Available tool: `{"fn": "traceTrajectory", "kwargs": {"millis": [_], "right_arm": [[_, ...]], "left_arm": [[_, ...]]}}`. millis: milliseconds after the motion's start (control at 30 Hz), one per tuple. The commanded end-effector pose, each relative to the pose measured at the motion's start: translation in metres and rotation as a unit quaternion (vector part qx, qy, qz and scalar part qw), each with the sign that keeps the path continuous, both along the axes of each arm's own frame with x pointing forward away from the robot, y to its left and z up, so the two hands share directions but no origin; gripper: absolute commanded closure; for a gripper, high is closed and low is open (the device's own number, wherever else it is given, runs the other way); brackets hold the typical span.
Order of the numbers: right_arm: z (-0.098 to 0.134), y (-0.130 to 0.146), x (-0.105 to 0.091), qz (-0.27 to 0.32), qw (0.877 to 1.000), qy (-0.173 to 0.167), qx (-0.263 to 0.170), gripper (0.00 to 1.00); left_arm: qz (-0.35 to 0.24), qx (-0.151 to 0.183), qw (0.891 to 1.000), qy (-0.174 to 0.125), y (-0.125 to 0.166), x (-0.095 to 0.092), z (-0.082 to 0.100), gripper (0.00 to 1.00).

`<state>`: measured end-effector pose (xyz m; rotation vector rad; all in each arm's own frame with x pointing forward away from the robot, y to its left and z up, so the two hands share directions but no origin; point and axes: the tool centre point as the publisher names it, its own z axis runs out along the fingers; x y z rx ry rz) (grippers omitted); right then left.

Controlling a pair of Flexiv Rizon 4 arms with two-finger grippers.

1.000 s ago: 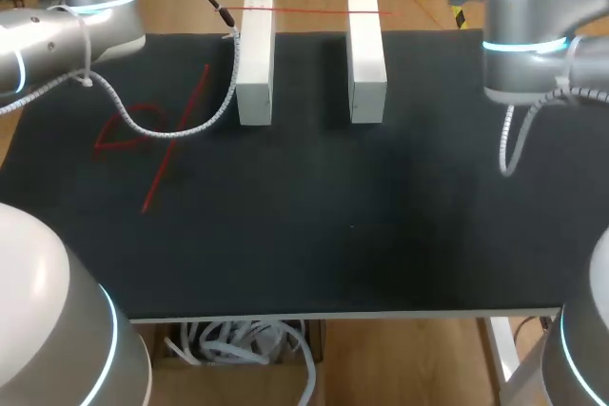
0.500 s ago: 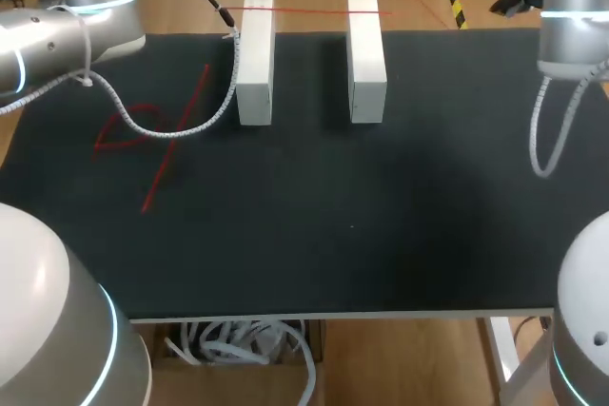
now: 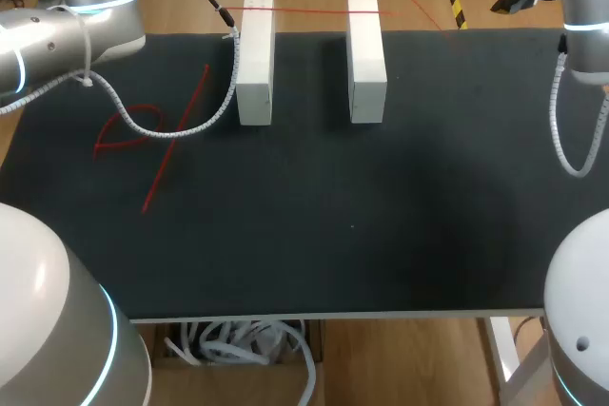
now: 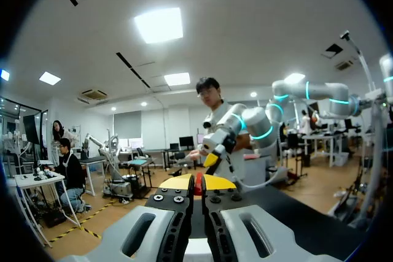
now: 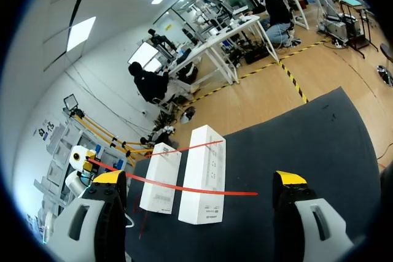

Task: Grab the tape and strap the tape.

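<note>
Thin, limp and featherlight, the red tape [image 3: 177, 137] lies looped on the table [image 3: 381, 216] and strung across two white blocks [image 3: 255, 54], and is probably best pinched near a free end; the left tool [image 4: 196, 182] is clenched, seemingly on a sliver of it, while the right tool [image 5: 199, 177] is spread wide and empty.

Two white boxes [image 5: 161, 179] stand ahead of the right gripper [image 5: 199, 177]; one red tape strand [image 3: 314, 11] crosses both. A second red tape piece [image 3: 164, 161] lies looped on the single table [image 3: 381, 216].
</note>
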<state>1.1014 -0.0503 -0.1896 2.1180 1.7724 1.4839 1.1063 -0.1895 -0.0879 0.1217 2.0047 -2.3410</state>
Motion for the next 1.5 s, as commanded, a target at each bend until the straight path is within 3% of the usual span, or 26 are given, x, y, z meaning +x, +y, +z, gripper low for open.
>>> {"fn": "traceTrajectory", "kwargs": {"millis": [33,100,133,167,233,433,633,767,867,933,1033,1100,1200,1233,1267,1300,1400,1500], "right_arm": [[0.002,0.004,-0.003,0.000,0.997,0.065,0.040,0.00],[-0.003,0.010,-0.011,-0.046,0.989,0.111,0.085,0.00],[-0.006,0.012,-0.015,-0.064,0.985,0.117,0.104,0.00],[-0.007,0.012,-0.019,-0.093,0.980,0.105,0.142,0.00],[-0.011,0.014,-0.028,-0.106,0.974,0.113,0.163,0.00],[-0.012,0.012,-0.031,-0.181,0.945,0.066,0.266,0.00],[-0.021,0.009,-0.020,-0.273,0.907,0.065,0.313,0.00],[-0.025,0.012,-0.019,-0.295,0.894,0.066,0.332,0.00],[-0.029,0.016,-0.015,-0.306,0.871,0.085,0.375,0.00],[-0.031,0.020,-0.015,-0.306,0.864,0.096,0.389,0.00],[-0.033,0.026,-0.018,-0.299,0.863,0.093,0.397,0.00],[-0.032,0.029,-0.018,-0.287,0.867,0.072,0.400,0.00],[-0.038,0.030,-0.011,-0.276,0.888,0.040,0.366,0.00],[-0.039,0.029,-0.008,-0.269,0.895,0.022,0.356,0.00],[-0.039,0.029,-0.005,-0.249,0.910,-0.012,0.331,0.00],[-0.037,0.030,-0.003,-0.240,0.914,-0.029,0.326,0.00],[-0.033,0.025,0.007,-0.238,0.913,-0.058,0.327,0.00],[-0.035,0.019,0.015,-0.253,0.907,-0.064,0.329,0.00]], "left_arm": [[-0.001,-0.002,1.000,-0.001,0.000,0.001,-0.001,1.00],[-0.001,-0.002,1.000,-0.001,0.000,0.001,-0.001,1.00],[-0.001,-0.002,1.000,-0.001,0.000,0.001,-0.001,1.00],[-0.001,-0.002,1.000,-0.001,0.000,0.001,-0.001,1.00],[-0.001,-0.002,1.000,-0.001,0.000,0.001,-0.001,1.00],[-0.001,-0.002,1.000,-0.001,0.000,0.001,-0.001,1.00],[-0.001,-0.002,1.000,-0.001,0.000,0.001,-0.001,1.00],[-0.001,-0.002,1.000,-0.001,0.000,0.001,-0.001,1.00],[-0.001,-0.002,1.000,-0.001,0.000,0.001,-0.001,1.00],[-0.001,-0.002,1.000,-0.001,0.000,0.001,-0.001,1.00],[-0.001,-0.002,1.000,-0.001,0.000,0.001,-0.001,1.00],[-0.001,-0.002,1.000,-0.001,0.000,0.001,-0.001,1.00],[-0.001,-0.002,1.000,-0.001,0.000,0.001,-0.001,1.00],[-0.001,-0.002,1.000,-0.001,0.000,0.001,-0.001,1.00],[-0.001,-0.002,1.000,-0.001,0.000,0.001,-0.001,1.00],[-0.001,-0.002,1.000,-0.001,0.000,0.001,-0.001,1.00],[-0.001,-0.002,1.000,-0.001,0.000,0.001,-0.001,1.00],[-0.001,-0.002,1.000,-0.001,0.000,0.001,-0.001,1.00]]}}
